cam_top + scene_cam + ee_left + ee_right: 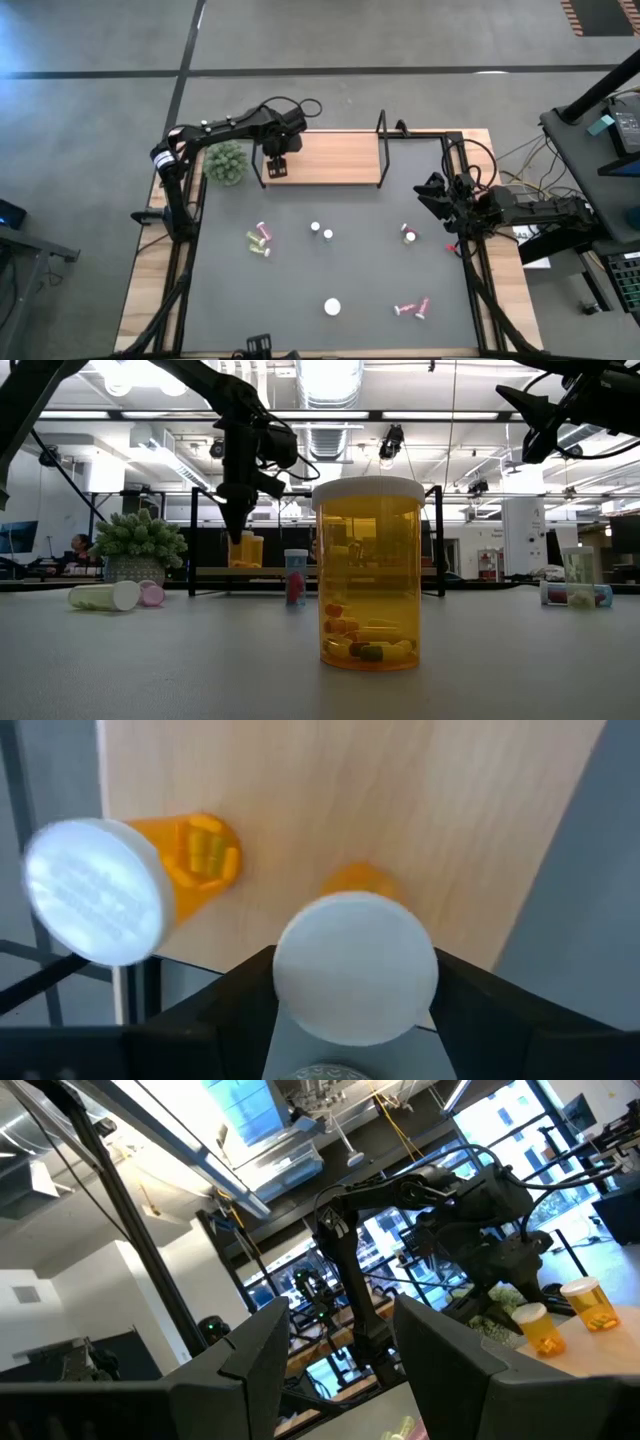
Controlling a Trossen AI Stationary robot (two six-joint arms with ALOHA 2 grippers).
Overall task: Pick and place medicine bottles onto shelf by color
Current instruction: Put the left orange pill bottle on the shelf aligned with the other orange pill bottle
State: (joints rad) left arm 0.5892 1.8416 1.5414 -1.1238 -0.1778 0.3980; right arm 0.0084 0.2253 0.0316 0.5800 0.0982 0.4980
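Note:
The wooden shelf (335, 158) stands at the table's far side. My left gripper (278, 166) hangs over its left end, fingers down, shut on an orange bottle with a white cap (355, 965). A second orange bottle (95, 890) stands on the board beside it. Both show in the low view (247, 550). My right gripper (432, 190) is open and empty, raised at the table's right side. On the mat there are pink and yellow-green bottles lying (260, 238), two upright bottles (321, 231), one more (408, 233), a wide orange one (370, 575) and pink ones lying (412, 308). My left gripper pinches the orange bottle's white cap (300, 935) between its two fingers, one on each side of the cap's rim. The fingers come from above, pointing down. The bottle is upright, its base at the level of the shelf board near the board's left front edge.
A green spiky plant ball (226, 162) sits just left of the shelf, close to my left arm. Black wire frames (381, 135) rise at the shelf's ends. Cables and a desk lie beyond the table's right edge. The mat's middle (360, 270) holds the two upright bottles.

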